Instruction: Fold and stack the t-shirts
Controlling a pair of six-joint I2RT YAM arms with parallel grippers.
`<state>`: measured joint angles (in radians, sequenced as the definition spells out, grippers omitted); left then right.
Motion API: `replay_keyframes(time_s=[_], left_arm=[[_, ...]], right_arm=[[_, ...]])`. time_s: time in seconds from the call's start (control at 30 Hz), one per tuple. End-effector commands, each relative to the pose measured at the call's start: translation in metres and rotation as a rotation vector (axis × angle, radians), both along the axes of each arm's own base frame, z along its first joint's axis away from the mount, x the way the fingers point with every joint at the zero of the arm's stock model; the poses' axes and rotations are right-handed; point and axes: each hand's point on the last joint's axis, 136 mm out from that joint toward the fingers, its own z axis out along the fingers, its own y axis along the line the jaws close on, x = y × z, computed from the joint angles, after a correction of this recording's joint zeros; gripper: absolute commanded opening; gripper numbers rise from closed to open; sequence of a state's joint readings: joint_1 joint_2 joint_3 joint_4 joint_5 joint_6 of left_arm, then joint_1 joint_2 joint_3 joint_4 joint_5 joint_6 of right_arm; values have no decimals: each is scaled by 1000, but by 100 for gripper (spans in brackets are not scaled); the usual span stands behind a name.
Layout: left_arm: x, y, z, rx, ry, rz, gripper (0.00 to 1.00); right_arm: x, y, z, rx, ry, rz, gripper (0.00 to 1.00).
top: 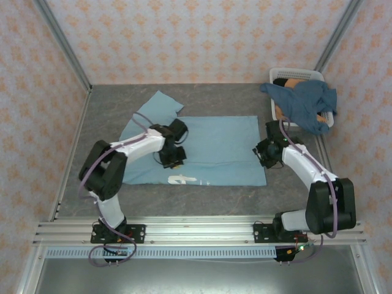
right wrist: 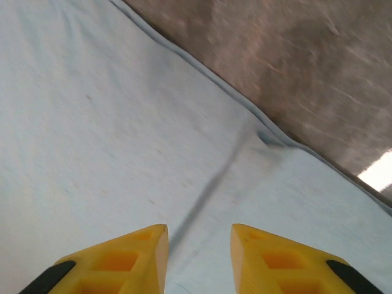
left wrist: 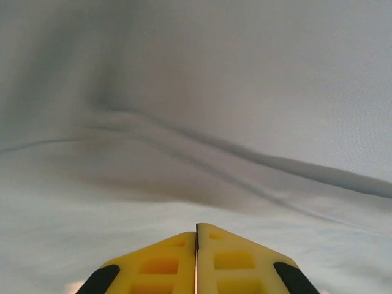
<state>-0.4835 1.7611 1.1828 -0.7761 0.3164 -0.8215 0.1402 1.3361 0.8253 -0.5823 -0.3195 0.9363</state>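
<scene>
Soft cloth on a dull table, with hard plastic and metal around it.
The light blue t-shirt [top: 214, 150] is matt, fine-knit cloth, smooth apart from a few shallow creases. The darker blue t-shirt [top: 306, 104] at upper right is rumpled cloth, slumped over a white slatted plastic basket [top: 299, 73]. The table [top: 233, 98] is grey, speckled and matt. The fingers [right wrist: 116, 260] are matt yellow plastic with black pads [right wrist: 49, 278], and the rails [top: 196, 229] along the bottom are pale metal.
</scene>
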Motion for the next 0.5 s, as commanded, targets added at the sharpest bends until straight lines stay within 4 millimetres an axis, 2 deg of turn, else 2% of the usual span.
replay_keyframes(time_s=[0.0,0.07,0.13,0.27,0.37,0.47], left_arm=[[-24,64,13,98,49,122,10],[-41,98,5,138,107,204,9],[-53,123,-2,137,135,292,9],[-51,155,-16,111,135,421,9],[-48,177,-26,164,161,461,9],[-62,204,-36,267,224,518,8]], right_arm=[[-33,8,-13,-10,84,86,32],[-42,10,-18,-13,105,99,32],[-50,9,-24,-15,126,98,32],[-57,6,-38,-32,169,102,32],[-64,2,-48,-54,230,89,32],[-73,-4,-60,-82,291,59,34]])
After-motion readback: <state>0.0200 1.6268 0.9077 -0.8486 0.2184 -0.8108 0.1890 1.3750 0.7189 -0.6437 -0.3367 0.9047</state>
